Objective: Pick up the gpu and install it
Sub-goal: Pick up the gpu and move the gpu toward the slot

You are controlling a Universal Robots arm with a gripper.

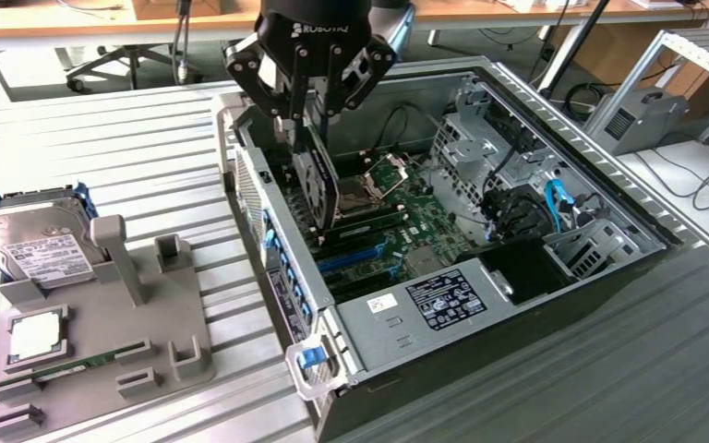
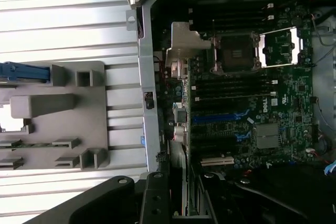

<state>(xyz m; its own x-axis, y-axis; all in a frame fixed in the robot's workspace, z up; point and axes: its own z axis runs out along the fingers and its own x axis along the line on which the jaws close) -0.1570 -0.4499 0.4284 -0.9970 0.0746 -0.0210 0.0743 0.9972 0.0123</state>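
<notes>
Here, at the exterior view's left, we see a grey tray (image 1: 182, 309) holding a hard drive (image 1: 34, 245) whose label we cannot read. Next, the gripper (image 1: 311, 120), marked ROBOTIQ, is clamped on the graphics card (image 1: 320, 189), held on edge inside the open computer case (image 1: 379, 318). In the wrist view we read DELL on the motherboard (image 2: 273, 98).

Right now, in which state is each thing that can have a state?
computer case, lying on its side, open.
gripper, shut on the gpu.
gpu, held on edge inside the computer case.
CPU socket, cover flipped open.
hard drive, resting on the grey holder.
</notes>
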